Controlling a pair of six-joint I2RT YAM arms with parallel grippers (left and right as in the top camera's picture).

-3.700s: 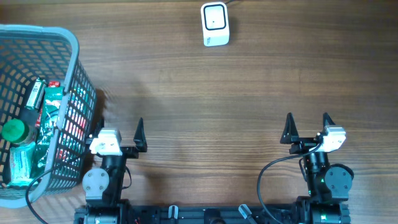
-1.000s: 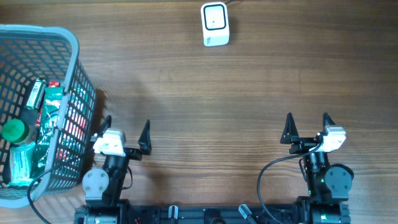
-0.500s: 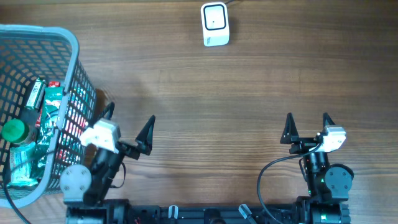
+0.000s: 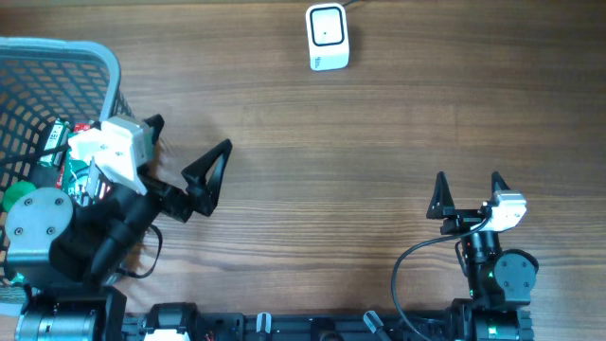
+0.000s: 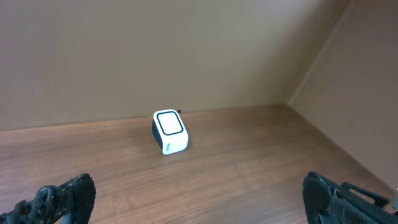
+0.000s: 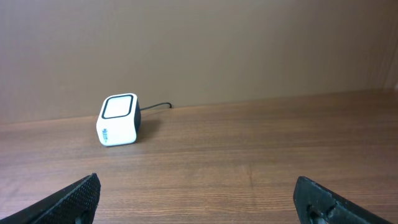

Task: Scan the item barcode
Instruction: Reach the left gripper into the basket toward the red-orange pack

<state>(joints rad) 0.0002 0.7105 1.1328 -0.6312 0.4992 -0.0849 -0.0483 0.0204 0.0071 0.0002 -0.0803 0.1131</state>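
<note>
Overhead: just swung left gripper (image 4: 189, 134) up, wire basket (image 4: 109, 62) right beside its splayed, empty fingers (image 4: 210, 166); right gripper (image 4: 468, 180) parked, splayed too. Picking next, probably.

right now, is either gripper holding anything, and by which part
Nothing is held. The left gripper, near the basket, and the right gripper both stand open and empty.

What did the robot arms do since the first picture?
The left gripper rose and turned to its right, jaws open and holding nothing. The right gripper, the scanner and the basket stayed where they were. Nothing was picked up.
</note>
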